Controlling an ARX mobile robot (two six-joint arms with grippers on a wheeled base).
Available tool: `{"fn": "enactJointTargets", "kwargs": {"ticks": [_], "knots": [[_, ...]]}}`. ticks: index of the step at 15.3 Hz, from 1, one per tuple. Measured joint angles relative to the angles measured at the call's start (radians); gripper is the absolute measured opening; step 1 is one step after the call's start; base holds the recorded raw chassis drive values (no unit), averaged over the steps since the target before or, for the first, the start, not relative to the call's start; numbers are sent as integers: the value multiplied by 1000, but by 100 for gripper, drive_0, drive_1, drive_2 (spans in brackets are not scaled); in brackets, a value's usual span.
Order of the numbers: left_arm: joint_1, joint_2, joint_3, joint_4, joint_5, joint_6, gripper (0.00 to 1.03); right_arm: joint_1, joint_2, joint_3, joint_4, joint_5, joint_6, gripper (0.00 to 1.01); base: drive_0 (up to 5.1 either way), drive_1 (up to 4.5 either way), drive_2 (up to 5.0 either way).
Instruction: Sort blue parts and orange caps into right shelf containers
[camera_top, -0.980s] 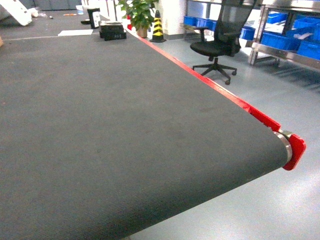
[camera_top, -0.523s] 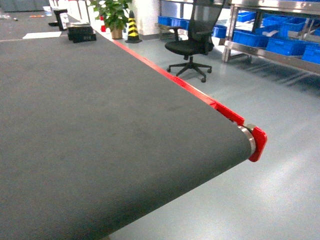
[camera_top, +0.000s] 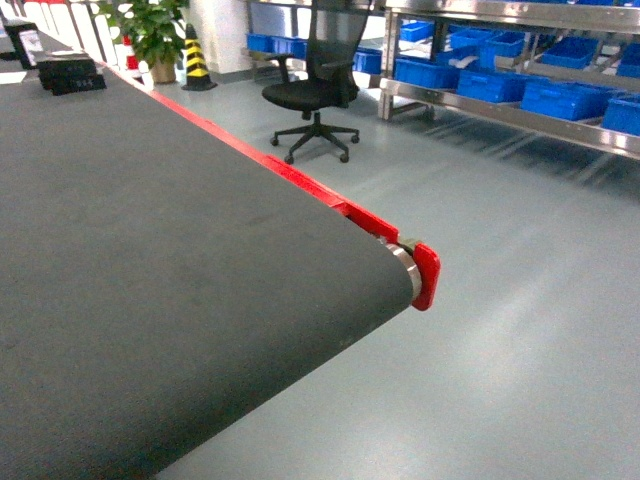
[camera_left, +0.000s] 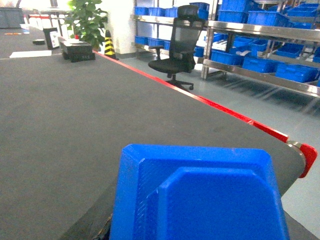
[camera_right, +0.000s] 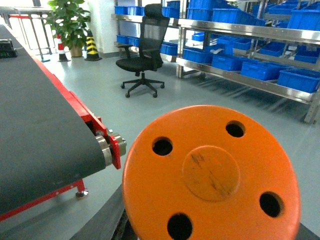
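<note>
Left gripper itself mostly out of sight in every view; jaw state cannot be told. Filling the near bottom of the left wrist view, a bright-blue moulded plastic part with chamfered corners (camera_left: 200, 200), broad face toward the camera, long axis running left to right, hiding most of whatever carries it. Right gripper likewise mostly hidden, jaws unreadable. Filling the near lower half of the right wrist view, a round orange plastic cap with four holes and a scuffed centre disc (camera_right: 210, 175), flat face toward the lens.

Neither the blue part nor the orange cap visible in the head view; neither arm visible there either. Shown only there, the full rounded end of the dark grey conveyor belt (camera_top: 170, 300), with a steel roller and a red end bracket (camera_top: 426, 277) at its right corner.

Beyond the blue part, the belt stretching far and left, its right edge trimmed by a long red side rail (camera_left: 210, 102). Right of the rail, open grey-blue floor (camera_top: 520, 330) running up to the steel shelving rack (camera_top: 500, 110) on the far right. On that rack, the bright-blue plastic crates (camera_top: 490, 85) in rows, long sides facing the floor.

Far centre, a black mesh office chair (camera_top: 315, 95) on the floor between belt and rack. Farther left, a yellow-and-black striped cone (camera_top: 195, 62) just beside a potted green plant (camera_top: 150, 30). On the far belt, black boxes (camera_top: 70, 72).
</note>
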Motion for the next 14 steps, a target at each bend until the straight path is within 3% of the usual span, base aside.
{"fn": "enactJointTargets", "kwargs": {"ticks": [14], "knots": [[0,0,0,0,0,0,44,0,0,0,0,0,0,45,-156,-156,-156]]}}
